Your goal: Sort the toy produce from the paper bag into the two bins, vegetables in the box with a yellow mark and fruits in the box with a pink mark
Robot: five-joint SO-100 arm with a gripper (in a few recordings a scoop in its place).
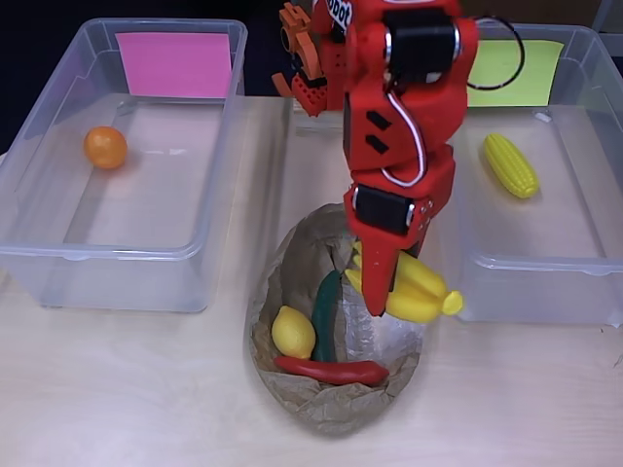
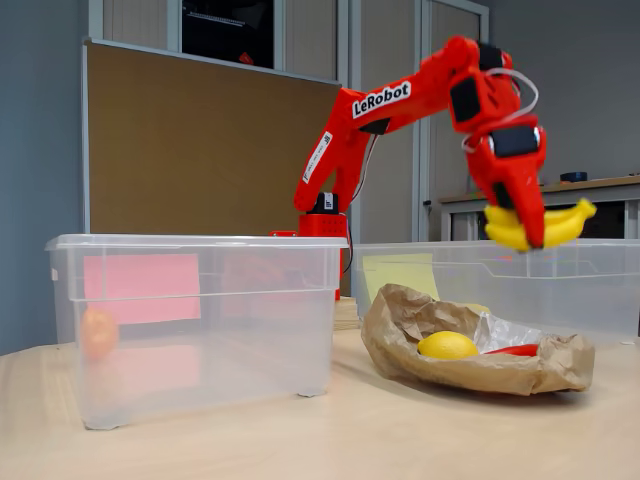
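Yellow toy bananas (image 1: 414,287) sit clenched in the red gripper (image 1: 382,292), seen from overhead above the paper bag (image 1: 331,389), where a lemon (image 1: 293,332), a red chilli (image 1: 331,370) and a green vegetable (image 1: 326,316) remain. The pink-marked bin (image 1: 58,255) holds an orange (image 1: 105,147); corn (image 1: 510,163) lies in the yellow-marked bin (image 1: 526,263).

In the fixed view the bananas (image 2: 535,226) hang clear above the bag (image 2: 470,365). They'd best travel high across to the pink bin (image 2: 200,300), clearing its rim before release.

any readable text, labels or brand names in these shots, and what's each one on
"LeRobot": white lettering on the red arm's upper link, fixed view.
White lettering at the arm's top edge, overhead view: cut off, unreadable.
Pink mark and yellow mark on the bins: blank.
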